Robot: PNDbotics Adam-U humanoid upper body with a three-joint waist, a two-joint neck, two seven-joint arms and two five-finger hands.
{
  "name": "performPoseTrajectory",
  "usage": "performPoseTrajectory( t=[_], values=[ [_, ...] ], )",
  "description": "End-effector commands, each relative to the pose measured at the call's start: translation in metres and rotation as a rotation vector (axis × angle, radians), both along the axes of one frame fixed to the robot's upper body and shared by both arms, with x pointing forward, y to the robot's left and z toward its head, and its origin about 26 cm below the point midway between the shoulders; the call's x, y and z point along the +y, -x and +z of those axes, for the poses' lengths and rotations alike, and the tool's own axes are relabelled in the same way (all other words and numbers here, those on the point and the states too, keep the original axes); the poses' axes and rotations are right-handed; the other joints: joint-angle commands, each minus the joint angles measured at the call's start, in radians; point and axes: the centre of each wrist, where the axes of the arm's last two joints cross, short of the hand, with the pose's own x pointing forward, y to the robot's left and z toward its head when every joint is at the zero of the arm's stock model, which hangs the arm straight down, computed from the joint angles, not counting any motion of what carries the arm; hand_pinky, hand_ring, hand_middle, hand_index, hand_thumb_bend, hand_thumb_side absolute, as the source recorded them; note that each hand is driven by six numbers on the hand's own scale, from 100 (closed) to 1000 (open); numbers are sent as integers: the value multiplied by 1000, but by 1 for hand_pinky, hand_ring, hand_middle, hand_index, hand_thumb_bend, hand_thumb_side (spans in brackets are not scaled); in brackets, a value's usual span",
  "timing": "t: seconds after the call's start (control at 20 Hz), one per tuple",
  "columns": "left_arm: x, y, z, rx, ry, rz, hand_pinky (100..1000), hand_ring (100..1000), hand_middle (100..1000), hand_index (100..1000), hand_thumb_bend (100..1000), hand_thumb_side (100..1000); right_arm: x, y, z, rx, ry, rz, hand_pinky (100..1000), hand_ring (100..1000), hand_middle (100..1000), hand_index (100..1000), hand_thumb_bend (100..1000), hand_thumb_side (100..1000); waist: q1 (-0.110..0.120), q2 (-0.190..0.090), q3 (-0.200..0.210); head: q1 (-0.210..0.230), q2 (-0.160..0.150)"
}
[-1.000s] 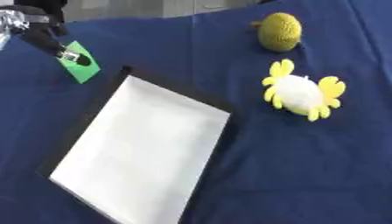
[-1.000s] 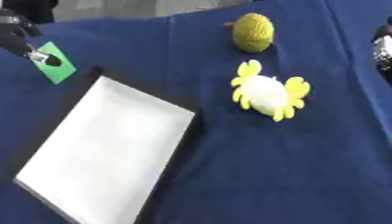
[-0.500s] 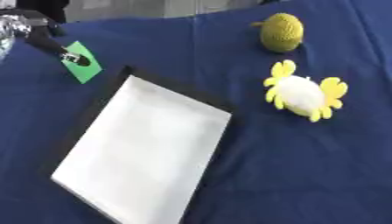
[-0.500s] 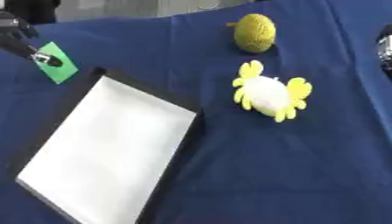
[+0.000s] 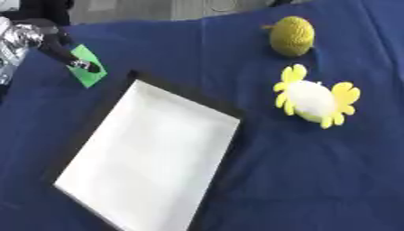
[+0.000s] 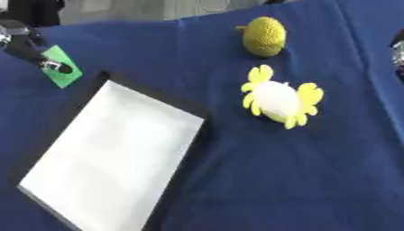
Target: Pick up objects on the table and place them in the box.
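One green card [image 5: 85,71] is under my open left hand [image 5: 49,44]; the box [image 5: 150,152] lies just below and right of it, long axis running away down-left. Both toys sit farther right.

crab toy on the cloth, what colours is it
White body with yellow claws and legs; the crab toy shows best in the left eye view.
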Motion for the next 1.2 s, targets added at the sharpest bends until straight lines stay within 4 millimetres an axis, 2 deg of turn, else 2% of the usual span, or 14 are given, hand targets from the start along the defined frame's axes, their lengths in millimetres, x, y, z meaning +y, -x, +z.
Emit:
performPoseTrajectory(
  t=[0.05,0.35,0.55,0.65,0.7,0.85,0.9,0.95,1.0,1.05,1.2],
  values=[
    [4,1,15,-38,-3,13,931,905,847,884,750,575,1,1,9,-25,15,6,919,959,915,840,100,539,-11,-2,-1,6,-13],
    [5,-1,10,-37,1,29,915,884,805,850,650,560,2,1,9,-23,16,8,919,957,913,840,100,539,-13,0,-2,10,-12],
    [6,-1,9,-44,9,38,895,845,753,782,560,484,2,1,9,-21,15,2,918,957,912,839,100,539,-13,0,-1,12,-11],
    [6,-1,8,-44,14,40,884,828,731,733,478,381,2,1,9,-22,14,0,918,956,912,839,100,540,-13,0,-1,12,-10],
    [6,-1,7,-43,16,41,882,823,726,722,465,367,2,1,9,-21,14,0,918,956,912,839,100,540,-13,0,-1,12,-9],
    [6,-1,8,-42,30,39,865,786,685,646,350,210,1,1,9,-22,13,-1,918,956,912,838,100,540,-12,-2,0,12,-8],
    [7,-1,9,-45,34,40,859,777,674,630,330,202,1,1,9,-22,13,-1,918,956,911,838,100,538,-12,-3,0,11,-9],
    [7,0,10,-50,38,40,854,771,666,603,283,185,1,1,9,-22,14,-1,918,956,912,838,100,539,-11,-3,0,11,-9],
    [7,1,12,-56,45,41,852,769,663,595,273,175,1,1,9,-22,14,-1,918,956,912,838,100,539,-11,-4,1,10,-9],
    [7,2,15,-65,52,38,845,763,654,571,231,195,1,1,9,-22,15,-1,918,956,911,838,100,539,-10,-5,1,10,-9],
    [7,10,41,-139,67,-10,837,757,641,545,186,168,0,2,8,-21,15,-10,918,956,911,838,100,539,-8,-8,5,5,-3]
  ],
)
